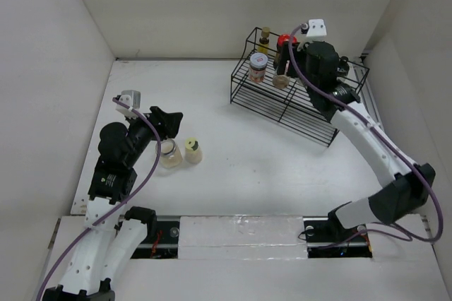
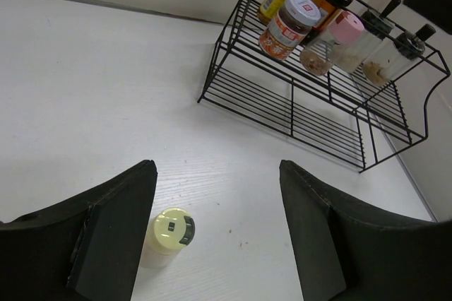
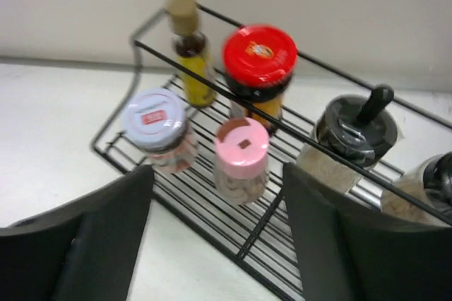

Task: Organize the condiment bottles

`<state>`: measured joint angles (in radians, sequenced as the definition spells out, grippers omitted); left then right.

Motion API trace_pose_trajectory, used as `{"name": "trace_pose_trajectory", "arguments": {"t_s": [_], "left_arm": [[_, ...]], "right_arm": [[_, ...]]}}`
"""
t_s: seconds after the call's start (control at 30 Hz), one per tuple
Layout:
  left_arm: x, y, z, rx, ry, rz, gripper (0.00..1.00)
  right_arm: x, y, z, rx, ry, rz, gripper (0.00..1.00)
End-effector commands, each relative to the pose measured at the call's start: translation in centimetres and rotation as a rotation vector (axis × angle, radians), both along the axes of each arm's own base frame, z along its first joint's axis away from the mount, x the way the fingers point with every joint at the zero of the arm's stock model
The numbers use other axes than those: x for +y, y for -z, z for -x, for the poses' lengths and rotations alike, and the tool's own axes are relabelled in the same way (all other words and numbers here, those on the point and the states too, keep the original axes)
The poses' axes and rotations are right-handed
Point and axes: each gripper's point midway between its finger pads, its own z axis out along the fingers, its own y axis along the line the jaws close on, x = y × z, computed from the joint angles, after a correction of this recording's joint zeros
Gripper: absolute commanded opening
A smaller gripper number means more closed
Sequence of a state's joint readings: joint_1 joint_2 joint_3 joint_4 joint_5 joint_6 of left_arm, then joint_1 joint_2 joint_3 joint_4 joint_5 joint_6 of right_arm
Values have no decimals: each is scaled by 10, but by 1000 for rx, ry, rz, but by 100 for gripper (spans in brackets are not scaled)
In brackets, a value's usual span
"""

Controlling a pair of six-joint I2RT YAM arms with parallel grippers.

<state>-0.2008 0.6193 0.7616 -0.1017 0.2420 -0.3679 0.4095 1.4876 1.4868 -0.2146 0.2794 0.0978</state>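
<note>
**Near left.** The left gripper (image 2: 217, 174) is held well above the tabletop (image 1: 240, 152), fingers spread wide and nothing gripped. A pale-yellow-capped bottle (image 2: 169, 233) stands upright on the tabletop, well below and beyond the fingers. In the top view a clear jar (image 1: 170, 154) is seen just beside this bottle, on its left, below the gripper; its cap cannot be made out. These two are judged to be the items not yet put away, and the wide spread is judged to be preparation for a grasp.

**Far right.** A black wire rack (image 1: 282, 107) stands on the tabletop. In it are a bluish-white-capped jar (image 3: 155, 128) and a pink-capped bottle (image 3: 241, 160) in the nearer row. A brown-capped bottle (image 3: 187, 46) and a red-capped jar (image 3: 259, 68) are behind a rail. Two black-capped bottles (image 3: 357, 138) are at the right. The rails are judged to keep the rows upright. The right gripper (image 3: 217, 174) is held above the pink-capped bottle, fingers wide and empty. Its purpose there cannot be told.
</note>
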Motion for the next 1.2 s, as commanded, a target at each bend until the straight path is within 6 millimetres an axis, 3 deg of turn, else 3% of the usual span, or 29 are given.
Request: {"name": "trace_pose_trajectory", "arguments": {"t_s": [0.0, 0.03, 0.07, 0.1, 0.13, 0.17, 0.2, 0.27, 0.3, 0.37, 0.4, 0.43, 0.53, 0.57, 0.63, 0.7, 0.9, 1.07, 1.1, 1.17], "left_arm": [[2, -18, -2, -56, -8, 8, 66], [2, -18, -2, -56, -9, 8, 66], [5, -15, -3, -47, -25, 5, 66], [6, -15, -3, -47, -34, 4, 66], [10, -16, -2, -49, -56, 3, 65], [12, -16, -3, -49, -65, 3, 65], [16, -20, -2, -57, -91, 2, 65], [19, -20, -3, -54, -113, 10, 65], [21, -18, -4, -46, -122, 7, 65], [27, -23, -3, -53, -160, 17, 65], [30, -25, -2, -62, -175, 19, 65], [33, -22, -2, -48, -194, 24, 65], [47, -26, 0, -53, -273, 32, 65], [49, -29, 3, -63, -286, 44, 65], [51, -29, 2, -64, -296, 44, 65], [51, -29, 2, -64, -296, 44, 65], [44, -32, 4, -75, -250, 41, 65], [42, -28, 3, -66, -241, 38, 65], [42, -28, 3, -66, -241, 38, 65], [42, -28, 3, -66, -241, 38, 65]], "right_arm": [[46, -43, 42, -136, -174, -47, 70], [62, -40, 53, -143, -237, -57, 62], [80, -12, 64, -107, -313, -40, 41], [98, -2, 77, -101, -393, -48, 30], [135, 4, 100, -101, -544, -79, 24], [152, 36, 113, -41, -609, -75, 21], [187, 55, 136, -15, -731, -77, 25], [215, 88, 157, 42, -804, -52, 38], [228, 117, 165, 94, -840, -8, 56], [254, 138, 190, 121, -909, 28, 67], [262, 143, 193, 120, -925, 28, 70], [270, 162, 196, 140, -936, 41, 76], [287, 169, 194, 107, -965, 17, 80], [291, 185, 191, 130, -962, 19, 80], [302, 180, 184, 110, -963, 8, 80], [308, 192, 180, 123, -964, 25, 80], [329, 195, 163, 104, -929, 30, 78], [344, 191, 162, 91, -948, 19, 75], [345, 191, 163, 92, -957, 17, 73], [347, 191, 161, 91, -957, 16, 55]]}}
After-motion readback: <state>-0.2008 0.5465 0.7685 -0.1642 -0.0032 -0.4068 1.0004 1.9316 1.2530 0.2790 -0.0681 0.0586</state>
